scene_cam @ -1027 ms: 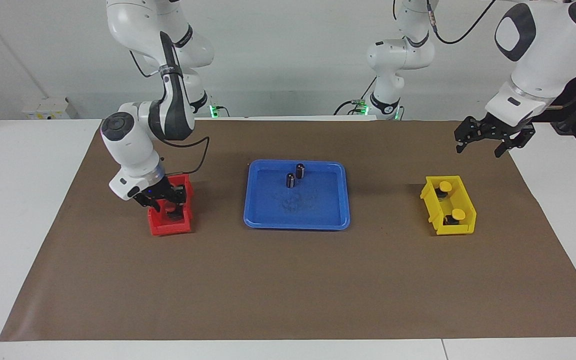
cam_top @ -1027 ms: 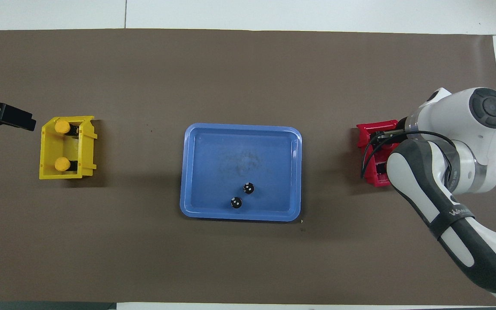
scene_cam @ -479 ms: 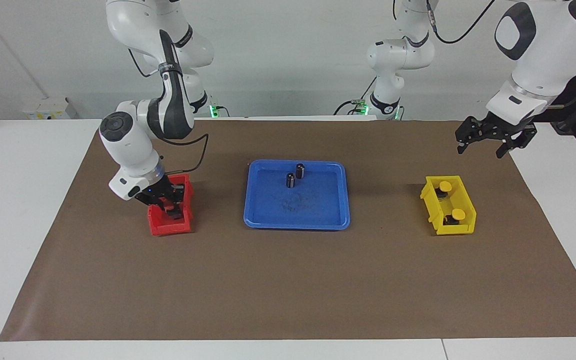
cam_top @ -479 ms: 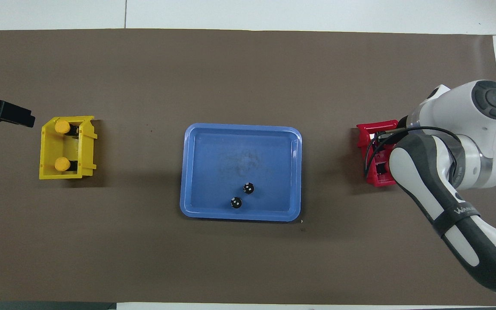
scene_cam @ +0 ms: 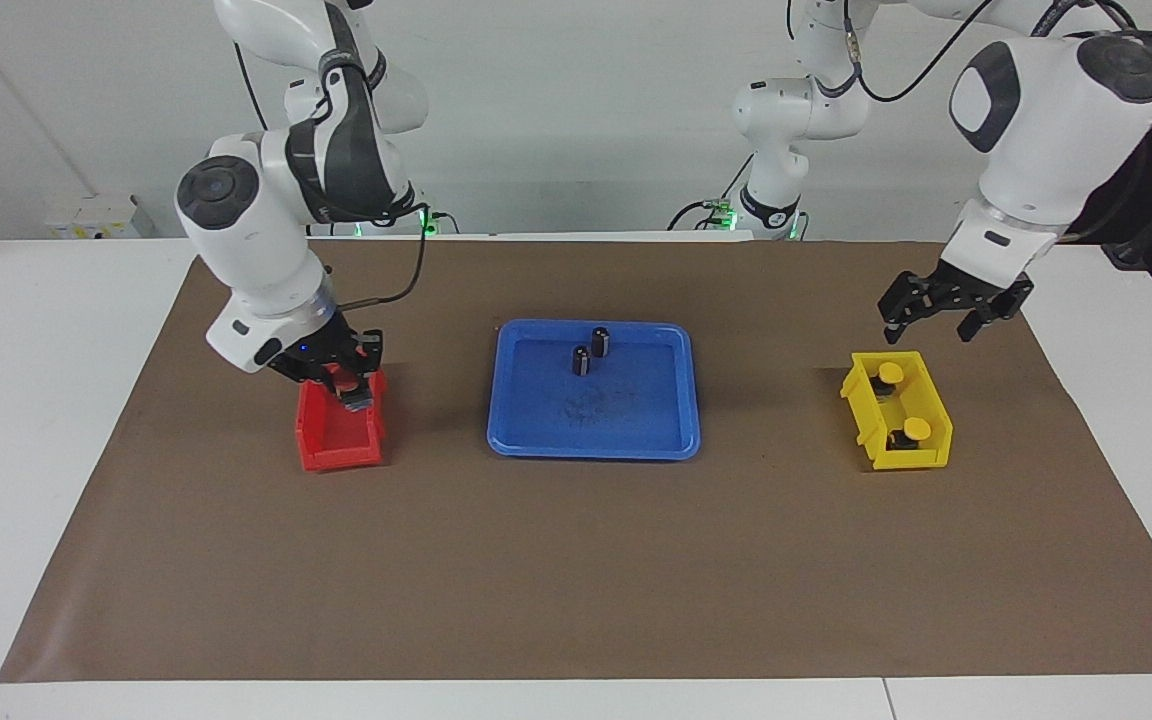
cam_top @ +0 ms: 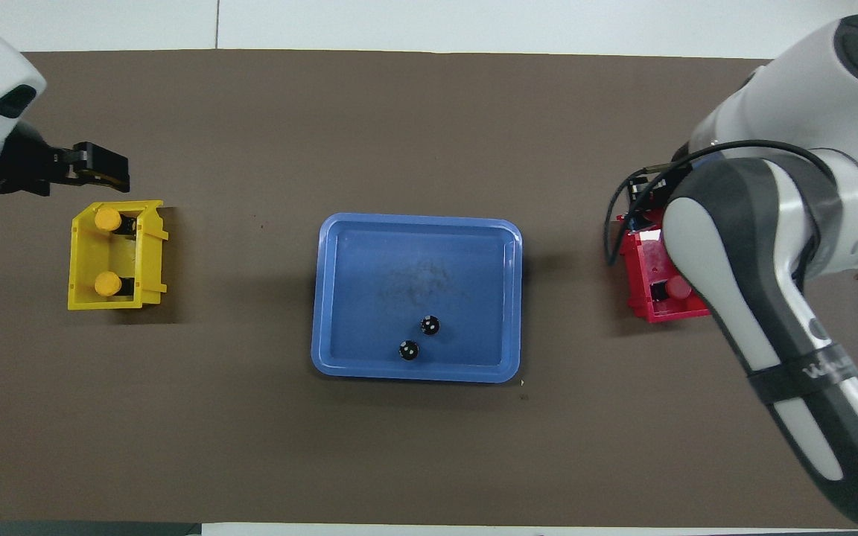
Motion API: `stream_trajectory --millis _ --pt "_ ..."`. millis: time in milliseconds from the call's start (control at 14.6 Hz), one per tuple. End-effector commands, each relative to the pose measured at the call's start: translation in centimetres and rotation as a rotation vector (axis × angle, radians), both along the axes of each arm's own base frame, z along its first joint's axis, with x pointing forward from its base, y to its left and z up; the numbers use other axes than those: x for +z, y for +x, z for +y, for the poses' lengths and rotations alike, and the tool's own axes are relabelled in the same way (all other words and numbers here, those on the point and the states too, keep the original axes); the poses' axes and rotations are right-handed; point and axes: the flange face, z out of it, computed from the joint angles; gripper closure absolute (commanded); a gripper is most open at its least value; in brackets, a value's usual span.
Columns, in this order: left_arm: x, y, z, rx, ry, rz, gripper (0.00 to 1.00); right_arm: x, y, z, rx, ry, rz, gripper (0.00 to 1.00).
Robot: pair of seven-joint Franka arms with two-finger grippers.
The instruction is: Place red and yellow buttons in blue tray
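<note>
Facing view shows the right pincer raised just over the red bin's end away from the robots, its fingers closed on a small dark-based object with red above it, which I take to be one of the red buttons lifted clear so that it can travel to the blue tray without catching the bin wall. Overhead, a second red button lies inside the red bin, partly hidden by the right arm. Both bins stand at opposite ends of the counter with the tray between them, so each arm has a bin near its own end and a short carry to the middle. Over the counter just beside the yellow bin, at its end away from the robots, the left pincer hangs with its fingers spread and nothing between them, apparently lining up for a descent. Two yellow buttons sit in that bin, one nearer the robots and one farther, caps up, untouched. Two dark capless cylinders stand upright in the tray near its robots' edge; none of the four buttons has reached it yet.
</note>
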Motion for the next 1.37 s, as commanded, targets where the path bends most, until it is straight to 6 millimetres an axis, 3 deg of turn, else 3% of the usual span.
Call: stream_trajectory --millis 0,137,205,274,411,548,822,959,1027,1096,1164,1301 --pt "-3.4 -3.4 -2.3 0.054 -0.019 -0.055 0.00 -1.9 -0.2 9.2 -0.099 0.006 -0.040 0.65" --pt "-4.3 -4.1 -2.6 0.051 -0.028 -0.084 0.00 -3.7 -1.6 14.9 -0.150 0.011 -0.052 0.65" --pt "-4.7 -3.7 -2.2 0.047 -0.025 -0.079 0.00 -5.1 -2.1 16.8 -0.156 0.015 -0.060 0.65" --pt "-4.9 -3.3 -0.9 0.038 -0.021 -0.077 0.00 -6.2 -2.6 18.0 -0.162 0.019 -0.064 0.65" --pt "-6.6 -1.8 4.2 -0.003 -0.002 -0.056 0.02 -8.1 -4.1 21.1 -0.179 0.025 -0.069 0.65" --pt "-9.2 -0.5 7.2 -0.021 0.004 -0.052 0.07 -10.1 -5.1 23.3 -0.180 0.018 -0.062 0.65" --pt "-13.6 2.2 10.7 -0.072 0.013 -0.092 0.21 -12.8 -6.7 22.8 -0.174 0.009 -0.051 0.63" --pt "-15.7 3.0 11.9 -0.062 0.014 -0.098 0.32 -13.7 -7.2 22.5 -0.173 0.013 -0.056 0.54" --pt "-16.4 3.3 13.0 -0.066 0.017 -0.099 0.33 -13.8 -7.3 22.5 -0.174 0.017 -0.062 0.44" --pt "-17.1 3.5 13.2 -0.081 0.019 -0.104 0.33 -13.5 -7.2 22.5 -0.175 0.017 -0.062 0.23" --pt "-17.5 3.7 13.4 -0.082 0.019 -0.107 0.33 -12.6 -6.7 22.5 -0.174 0.020 -0.068 0.14" --pt "-18.0 3.5 14.0 -0.074 0.019 -0.097 0.33 -9.7 -5.2 21.6 -0.182 0.006 -0.064 0.09"
